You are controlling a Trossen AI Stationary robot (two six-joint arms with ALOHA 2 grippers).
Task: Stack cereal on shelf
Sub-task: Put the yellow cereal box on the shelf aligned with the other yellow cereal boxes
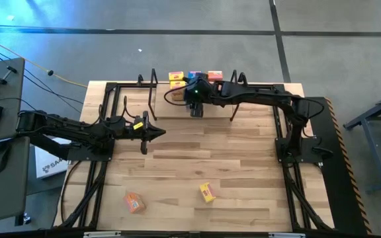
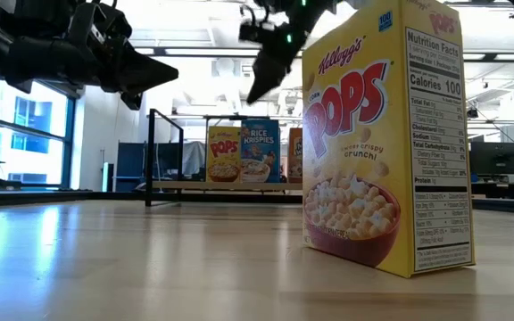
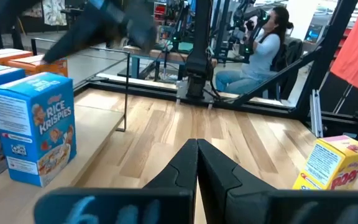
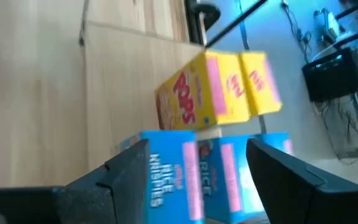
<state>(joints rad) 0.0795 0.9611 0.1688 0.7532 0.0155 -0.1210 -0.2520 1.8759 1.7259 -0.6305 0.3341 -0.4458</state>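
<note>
The shelf (image 2: 205,185) stands at the table's far edge, its wire loops (image 1: 152,91) upright. Cereal boxes stand on it: yellow (image 1: 176,79), blue Rice Krispies (image 2: 259,150) and orange (image 1: 215,76). My right gripper (image 4: 197,180) hovers open above the blue boxes (image 4: 179,174), with yellow Pops boxes (image 4: 219,93) beyond them. In the low view it (image 2: 270,71) hangs clear of the box tops. My left gripper (image 1: 159,132) is shut and level over the table's left middle, holding nothing. A yellow box (image 1: 208,192) and an orange box (image 1: 134,202) rest on the tabletop near the front.
The yellow Pops box (image 2: 382,134) stands upright close to the low camera and hides the shelf's right part. Black frame rails (image 1: 290,152) run along both table sides. A person sits beyond the table (image 3: 263,43). Bare wood lies between the shelf and the two loose boxes.
</note>
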